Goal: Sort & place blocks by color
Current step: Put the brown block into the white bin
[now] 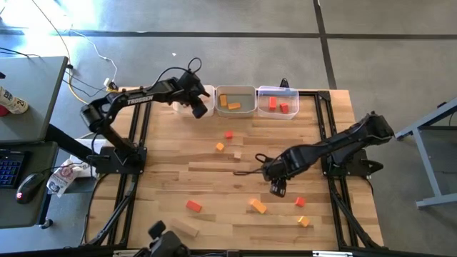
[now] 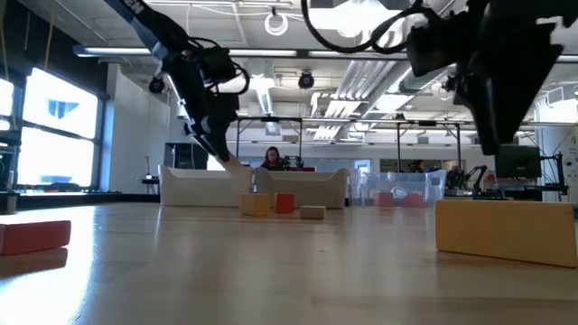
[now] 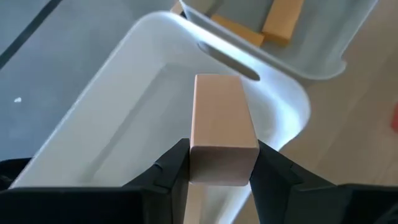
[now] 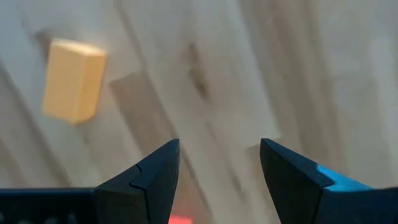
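My left gripper (image 1: 199, 108) (image 3: 221, 167) hangs over the white bin (image 3: 124, 106) at the far left of the bin row, shut on a plain-wood bar (image 3: 219, 118). My right gripper (image 1: 277, 188) (image 4: 219, 163) is open above bare table at the near right. An orange block (image 4: 73, 79) (image 1: 258, 206) lies ahead of it and a red block (image 1: 299, 202) lies beside it. The grey bin (image 1: 235, 101) holds orange blocks and the clear bin (image 1: 278, 101) holds red ones. More red, orange and wood blocks lie flat on the table. My left gripper pinches the plain-wood bar between its two fingers, at the end nearest the wrist (image 3: 221, 158). The rest of the bar sticks out ahead of the fingertips. The fingers slant down from above. The bar is lifted clear, over the inside of the white bin.
A red (image 1: 228, 133), an orange (image 1: 220, 146) and a wood block (image 1: 238, 155) lie mid-table. A red block (image 1: 193, 205) and a wood bar (image 1: 187, 228) lie near the near edge, an orange one (image 1: 304, 221) at the near right. Black rails run along both table sides.
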Controlling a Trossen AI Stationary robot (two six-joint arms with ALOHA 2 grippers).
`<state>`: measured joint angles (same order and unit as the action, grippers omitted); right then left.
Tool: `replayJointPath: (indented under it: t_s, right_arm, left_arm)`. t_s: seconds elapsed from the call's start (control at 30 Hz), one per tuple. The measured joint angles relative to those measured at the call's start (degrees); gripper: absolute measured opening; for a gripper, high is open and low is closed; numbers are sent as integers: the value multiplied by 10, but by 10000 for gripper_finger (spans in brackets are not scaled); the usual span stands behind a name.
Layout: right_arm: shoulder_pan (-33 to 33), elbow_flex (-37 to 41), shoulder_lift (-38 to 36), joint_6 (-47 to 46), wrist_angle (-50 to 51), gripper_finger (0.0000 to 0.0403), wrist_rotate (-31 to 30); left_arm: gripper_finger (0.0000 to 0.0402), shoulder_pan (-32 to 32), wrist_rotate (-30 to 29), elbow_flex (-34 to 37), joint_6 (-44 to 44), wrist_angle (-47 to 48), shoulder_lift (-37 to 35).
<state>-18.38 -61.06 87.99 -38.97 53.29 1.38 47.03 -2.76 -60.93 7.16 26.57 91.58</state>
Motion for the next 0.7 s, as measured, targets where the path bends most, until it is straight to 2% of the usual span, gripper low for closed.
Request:
replayJointPath:
  t_s: [0.27, 0.43, 0.7]
  right_arm:
    - [-71, 0, 0, -77, 22, 209, 51]
    - [-119, 0, 0, -140, 22, 209, 54]
    - [-201, 0, 0, -242, 22, 209, 51]
  left_arm:
    - [116, 0, 8, 0, 2, 1, 32]
    - [119, 0, 2, 0, -30, -2, 36]
    - [168, 0, -22, 0, -40, -1, 36]
